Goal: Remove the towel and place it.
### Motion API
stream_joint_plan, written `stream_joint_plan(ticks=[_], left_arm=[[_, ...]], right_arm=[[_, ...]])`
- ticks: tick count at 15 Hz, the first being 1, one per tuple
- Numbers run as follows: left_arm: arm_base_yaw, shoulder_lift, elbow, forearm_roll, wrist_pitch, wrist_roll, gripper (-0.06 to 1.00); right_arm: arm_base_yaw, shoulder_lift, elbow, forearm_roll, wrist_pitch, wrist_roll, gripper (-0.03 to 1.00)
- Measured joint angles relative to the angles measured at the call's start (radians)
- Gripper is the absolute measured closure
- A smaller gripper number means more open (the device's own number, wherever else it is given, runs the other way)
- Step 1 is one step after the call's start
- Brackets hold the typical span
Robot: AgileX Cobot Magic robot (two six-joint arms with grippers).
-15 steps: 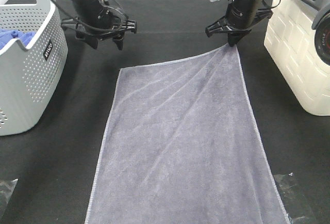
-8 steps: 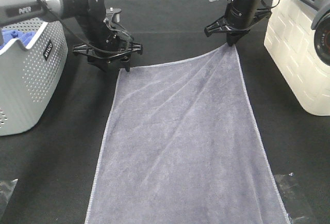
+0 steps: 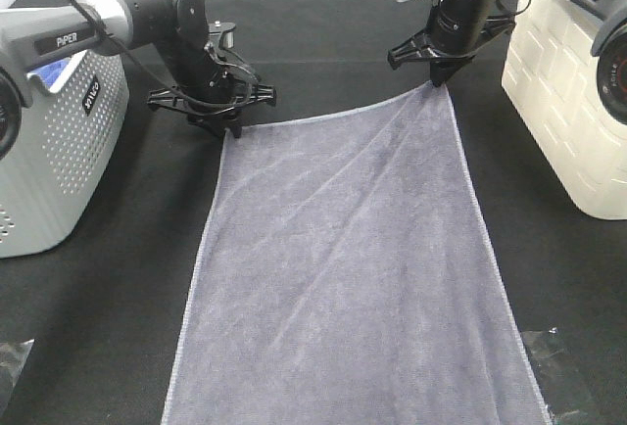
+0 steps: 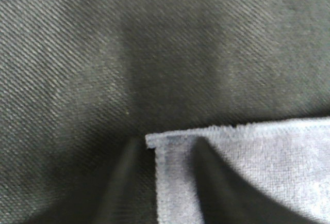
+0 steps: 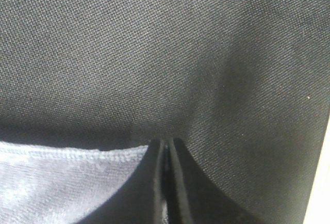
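The left gripper (image 4: 166,146) is sitting with its jaws apart, straddling the far left corner of the towel (image 3: 353,268) — one finger is lying over the pile, the other over the black table covering (image 4: 77,53) just beside the hem. To pinch well here, it should be closing only once one finger is truly under the hem and not merely pressing down on it. Whether that is so yet I cannot tell, since the wrist picture is blurring at the tips. The right gripper (image 5: 166,144) is clamping its fingers together on the far right corner, and creases are fanning out from that corner across the cloth. The towel is lying spread on the table between the grey perforated basket (image 3: 59,151) and the cream bin (image 3: 568,102), touching neither.

The left wrist view is showing exactly how the corner is lying between the fingers, which the high camera is showing only from afar — while only the high view is taking in most of the sheet and both containers.
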Motion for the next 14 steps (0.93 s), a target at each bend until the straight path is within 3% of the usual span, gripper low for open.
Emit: stream_joint_plan(ticks=[2, 3, 7, 11, 14], left_arm=[[0.0, 0.0, -0.004, 0.001, 0.0, 0.024, 0.92], [0.0, 0.0, -0.009, 0.007, 0.002, 0.04, 0.94], [0.0, 0.0, -0.081, 0.053, 0.031, 0.046, 0.94], [0.001, 0.0, -0.201, 0.168, 0.026, 0.023, 0.94], [0.016, 0.0, -0.202, 0.184, -0.047, 0.017, 0.94]], right_arm=[[0.0, 0.0, 0.0, 0.003, 0.0, 0.0, 0.97], [0.0, 0.0, 0.0, 0.003, 0.0, 0.0, 0.97], [0.0, 0.0, 0.0, 0.003, 0.0, 0.0, 0.97], [0.0, 0.0, -0.022, -0.002, -0.025, 0.0, 0.97], [0.0, -0.002, -0.055, -0.004, -0.121, 0.0, 0.97]])
